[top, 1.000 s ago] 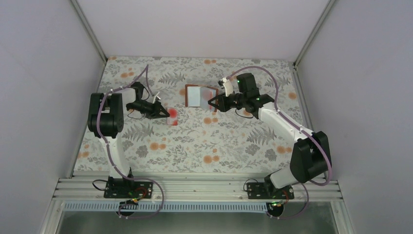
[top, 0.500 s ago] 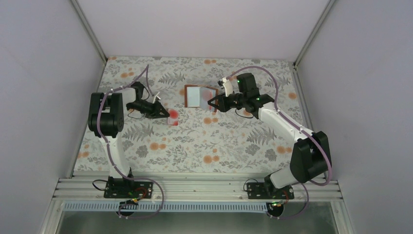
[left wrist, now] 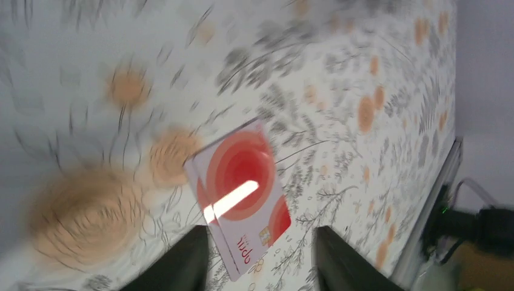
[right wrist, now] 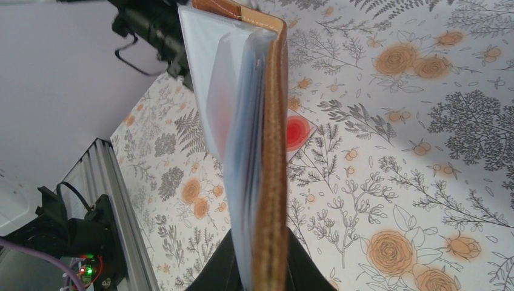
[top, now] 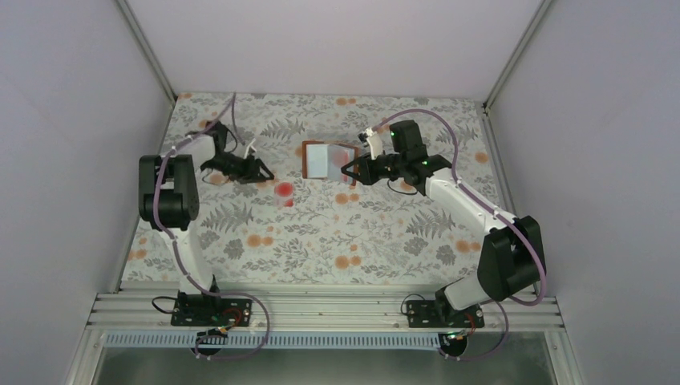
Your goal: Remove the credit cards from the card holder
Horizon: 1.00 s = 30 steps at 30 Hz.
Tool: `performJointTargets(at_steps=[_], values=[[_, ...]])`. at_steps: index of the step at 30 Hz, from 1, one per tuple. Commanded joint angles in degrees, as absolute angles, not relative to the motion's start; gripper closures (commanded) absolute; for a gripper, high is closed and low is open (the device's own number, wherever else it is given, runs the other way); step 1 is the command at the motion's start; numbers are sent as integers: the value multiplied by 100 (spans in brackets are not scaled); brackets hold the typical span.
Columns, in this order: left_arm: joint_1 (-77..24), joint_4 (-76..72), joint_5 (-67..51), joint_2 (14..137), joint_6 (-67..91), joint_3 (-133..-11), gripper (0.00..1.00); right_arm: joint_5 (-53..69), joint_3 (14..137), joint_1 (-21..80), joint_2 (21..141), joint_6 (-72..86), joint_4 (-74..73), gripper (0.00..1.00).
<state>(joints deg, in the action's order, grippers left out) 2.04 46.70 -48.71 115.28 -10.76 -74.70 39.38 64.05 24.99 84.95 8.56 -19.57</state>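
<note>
I see both arms built alike: the left arm point(top: 186, 249) and the right arm point(top: 461, 200) have white links and bulky black joint housings. A purple cable point(top: 425, 111) runs along each. Small green lights point(top: 422, 163) glow on the right one. The left gripper point(left wrist: 260, 236) has plain black fingers point(left wrist: 176, 267).

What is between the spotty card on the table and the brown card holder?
Just bare flowery tablecloth. The top view shows the spotty card lying apart from the card holder, nothing between them.
</note>
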Motion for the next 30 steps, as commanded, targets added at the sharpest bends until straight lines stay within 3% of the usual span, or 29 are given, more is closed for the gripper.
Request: performJointTargets(at_steps=[1, 7, 11, 20, 28, 29, 30], values=[[277, 5430, -5247, 10827, -1822, -8452, 47, 4228, 6645, 2470, 8305, 939, -1945, 96], [-6, 5130, -5794, 9134, -2616, -8200, 1, 4268, 6682, 2468, 8134, 1421, -1745, 96], [-592, 4865, -6207, 8470, -2857, -7855, 0, 4378, 6681, 2493, 8055, 1718, -1644, 96], [-1230, 4043, -4741, 8410, -2174, -7912, 0, 4876, 6450, 2717, 7550, 1600, -1627, 96], [-1877, 4125, -5807, 8354, -2525, -7771, 0, 4979, 6463, 2793, 7520, 1451, -1599, 96], [-1889, 4153, -5898, 8395, -2518, -7801, 6, 4988, 6476, 2799, 7526, 1426, -1598, 96], [-1893, 4157, -5906, 8425, -2496, -7838, 18, 4997, 6492, 2826, 7546, 1396, -1612, 96]])
